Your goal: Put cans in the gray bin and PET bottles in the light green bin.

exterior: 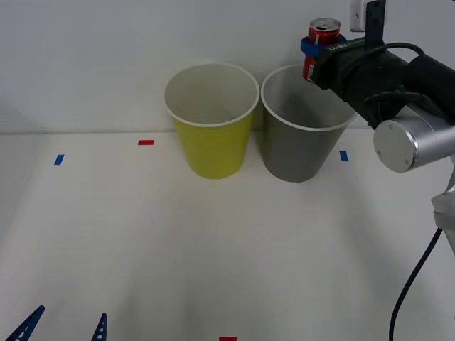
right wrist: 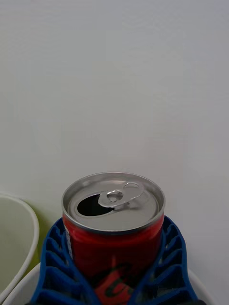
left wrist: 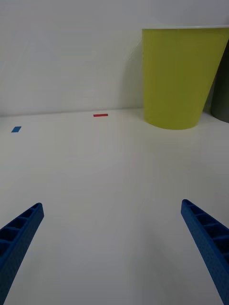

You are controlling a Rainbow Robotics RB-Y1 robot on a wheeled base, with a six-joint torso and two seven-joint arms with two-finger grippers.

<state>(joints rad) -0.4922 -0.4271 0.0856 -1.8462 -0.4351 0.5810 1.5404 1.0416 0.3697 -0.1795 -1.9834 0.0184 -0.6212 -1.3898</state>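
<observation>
front view, left to right: left gripper (exterior: 64, 328) sat low at the near table (exterior: 142, 249) edge, jaws spread wide, nothing between them. left wrist view had its blue fingers (left wrist: 19, 233) well apart over bare white tabletop, with a blue tape mark (left wrist: 16, 129) and a red tape mark (left wrist: 100, 115) farther off. light green bin (exterior: 212, 121) stood upright mid-table, gray bin (exterior: 304, 126) just beside it on the right, rims near touching. right gripper (exterior: 320, 51) was raised over the gray bin's far rim, jaws clamped on the red can (exterior: 321, 46). can was upright, clear of the bin. right wrist view showed the can's silver top with the tab hole open.
</observation>
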